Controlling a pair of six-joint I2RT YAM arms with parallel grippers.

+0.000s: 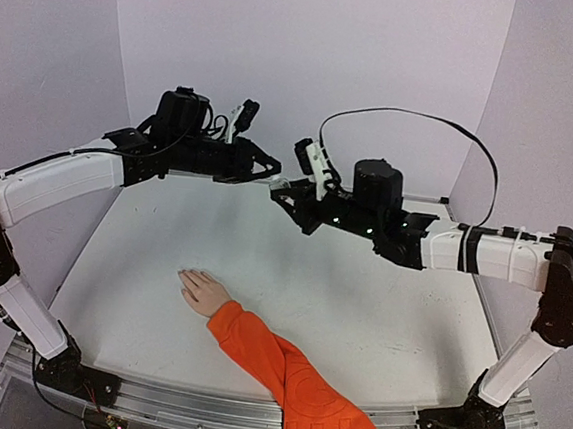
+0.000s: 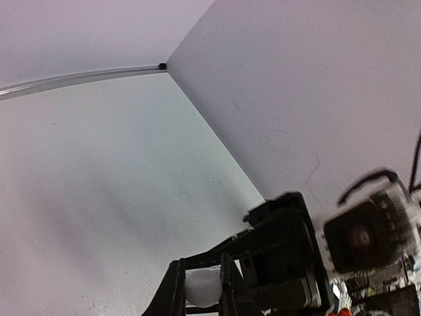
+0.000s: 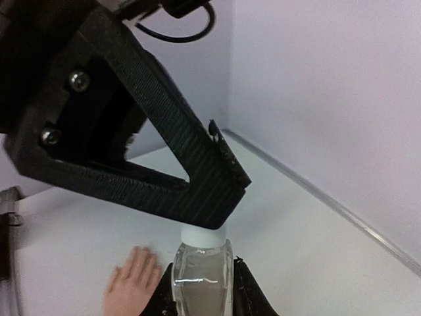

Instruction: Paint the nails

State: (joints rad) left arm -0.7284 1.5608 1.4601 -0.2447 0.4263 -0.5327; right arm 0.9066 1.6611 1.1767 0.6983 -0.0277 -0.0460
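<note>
A small pale hand (image 1: 202, 293) lies palm down on the white table, ending a bright orange sleeve (image 1: 292, 376). Its nails are too small to make out. The hand also shows in the right wrist view (image 3: 133, 284), left of the bottle. My right gripper (image 3: 200, 289) is shut on a clear bottle (image 3: 200, 280) with a white cap (image 3: 202, 235), held in the air above the far middle of the table. My left gripper (image 2: 202, 283) is shut on that white cap (image 2: 202, 288). In the top view the left gripper (image 1: 268, 175) and the right gripper (image 1: 282, 193) meet tip to tip.
White walls close the table at the back and both sides (image 1: 309, 66). The right arm's wrist camera (image 2: 368, 237) sits close to the left fingers. The table's metal front rail (image 1: 200, 403) runs along the near edge.
</note>
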